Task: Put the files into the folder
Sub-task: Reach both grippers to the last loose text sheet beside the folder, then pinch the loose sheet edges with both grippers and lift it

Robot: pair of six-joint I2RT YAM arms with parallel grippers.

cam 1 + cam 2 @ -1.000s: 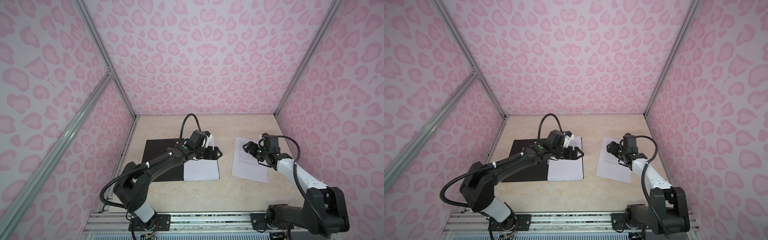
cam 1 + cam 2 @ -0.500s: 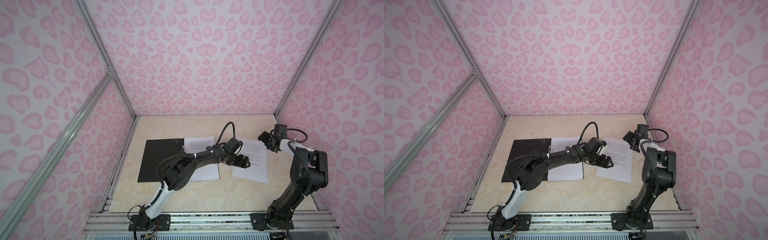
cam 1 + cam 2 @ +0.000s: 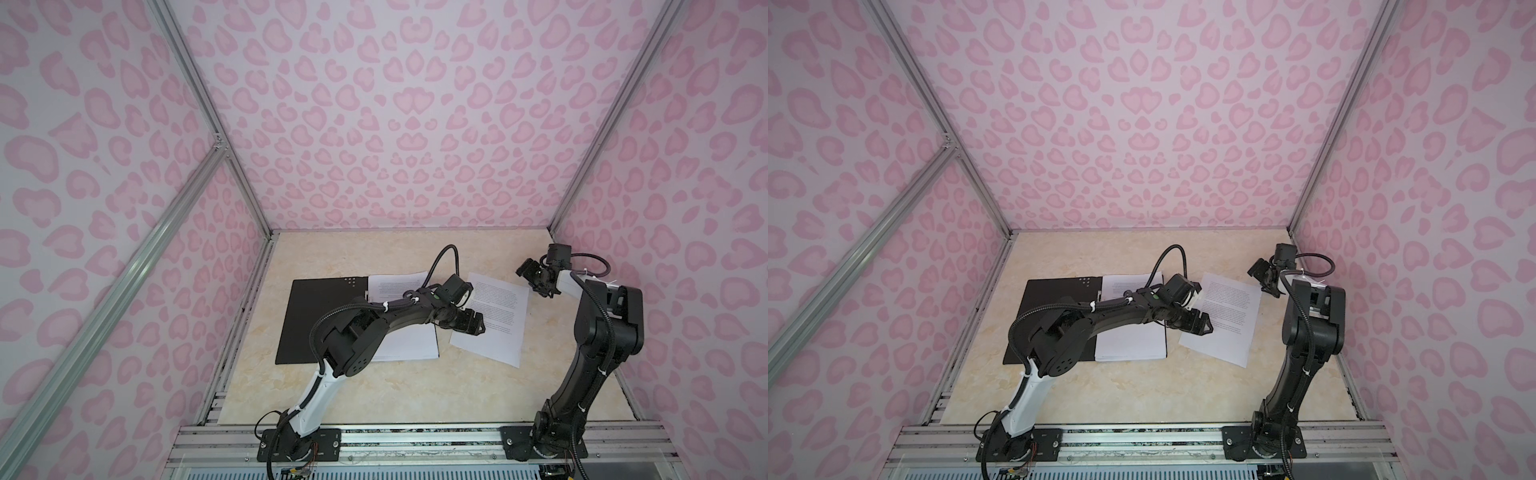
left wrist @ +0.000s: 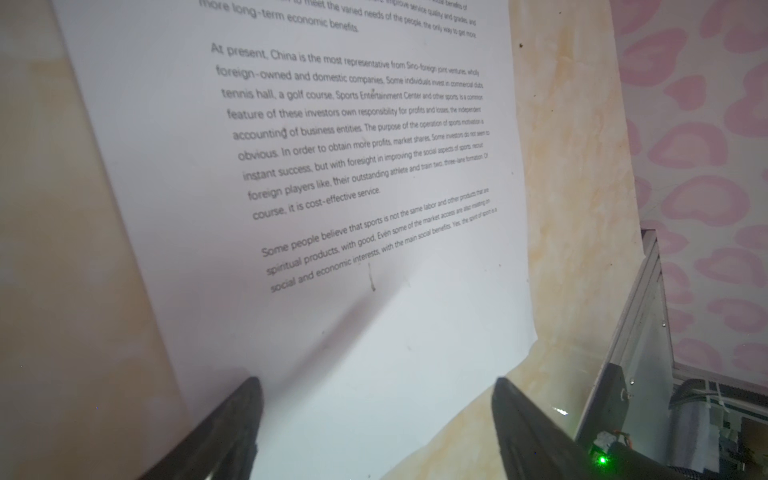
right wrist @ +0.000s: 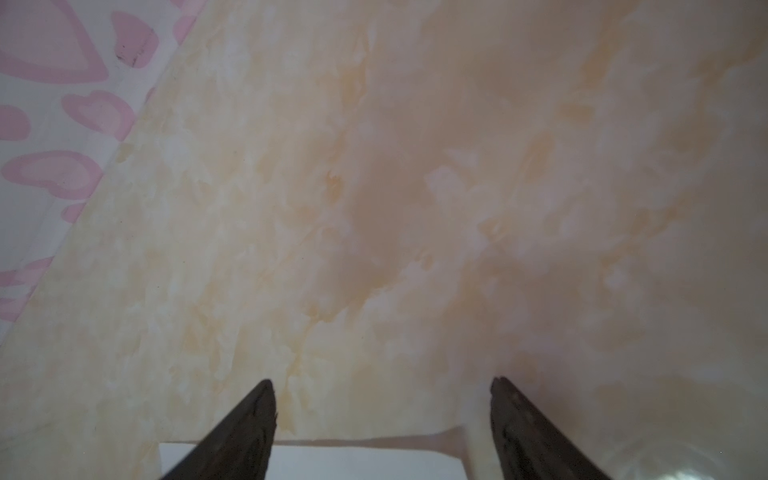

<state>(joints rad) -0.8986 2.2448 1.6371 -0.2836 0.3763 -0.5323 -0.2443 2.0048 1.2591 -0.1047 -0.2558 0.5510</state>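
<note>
Legibly, loose sheet point(image 4: 316, 187) reads "At present, China is the most representative".

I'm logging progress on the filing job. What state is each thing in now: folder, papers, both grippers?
Folder: open, flat, black inside up.
Stack of sheets: lying in the open folder, right side.
Loose sheet: flat on the table, askew, outside the folder.
Left gripper: open, over the loose sheet.
Right gripper: open, empty, near that sheet's far corner.
</note>
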